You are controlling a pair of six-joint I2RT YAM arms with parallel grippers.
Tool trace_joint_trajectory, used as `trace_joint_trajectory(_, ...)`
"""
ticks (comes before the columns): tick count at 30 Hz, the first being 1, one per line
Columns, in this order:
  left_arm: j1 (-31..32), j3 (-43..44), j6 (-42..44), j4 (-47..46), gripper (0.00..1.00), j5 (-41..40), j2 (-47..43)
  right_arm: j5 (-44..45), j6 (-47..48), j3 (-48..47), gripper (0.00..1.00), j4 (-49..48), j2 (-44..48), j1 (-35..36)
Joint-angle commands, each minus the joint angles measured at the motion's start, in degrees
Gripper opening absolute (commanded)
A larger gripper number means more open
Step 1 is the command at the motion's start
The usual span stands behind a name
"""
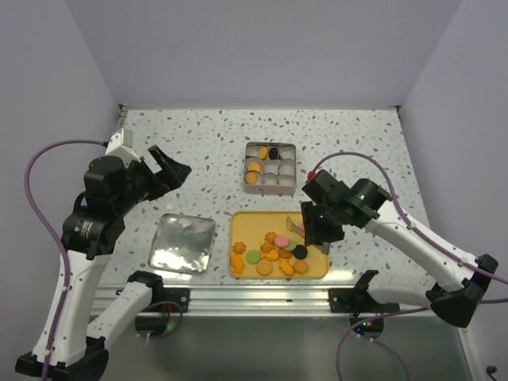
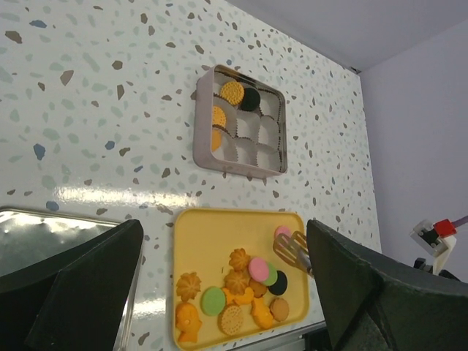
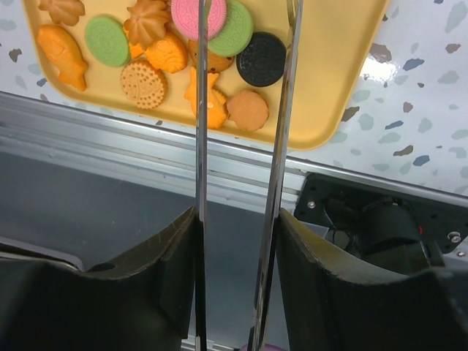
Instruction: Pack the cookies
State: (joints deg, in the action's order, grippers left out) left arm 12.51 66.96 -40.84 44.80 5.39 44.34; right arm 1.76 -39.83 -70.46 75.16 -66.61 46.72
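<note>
Cookies [image 3: 146,84] heaped on yellow tray [image 3: 329,88], just beyond right gripper [image 3: 235,219] fingertips. Few more (orange, black) sit in compartment box [image 2: 201,124], well ahead of left gripper [image 2: 223,227]. Right fingers pinch metal tongs [image 3: 202,146]; blades apart, tips over pink cookie [image 3: 186,14]. Left fingers spread wide, holding nothing; shiny lid [image 2: 44,234] beside left finger.

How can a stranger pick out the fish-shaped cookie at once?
Find the yellow tray at the table's near edge. In its near-left corner lies an orange cookie. It is fish-shaped, while its neighbours are round or flower-shaped.
</note>
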Motion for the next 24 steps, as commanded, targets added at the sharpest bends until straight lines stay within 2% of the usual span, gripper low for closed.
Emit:
trace_joint_trajectory(1, 0.2, -0.1, 1.2, 0.5, 1.0, 2.7, -0.3, -1.2, -2.9, 0.8, 0.47, -1.4, 1.5, 2.1)
trace_joint_trajectory(10, 0.2, -0.2, 1.2, 2.4, 1.0, 2.3, -1.7, -1.6, -5.7, 2.3, 0.48, -4.4, -1.2, 8.4)
trace_joint_trajectory(24, 0.2, -1.0, 0.2, 4.2, 1.0, 0.9, -3.7, -1.6, -5.9, 5.2, 0.49, -6.3, -2.4, 10.8)
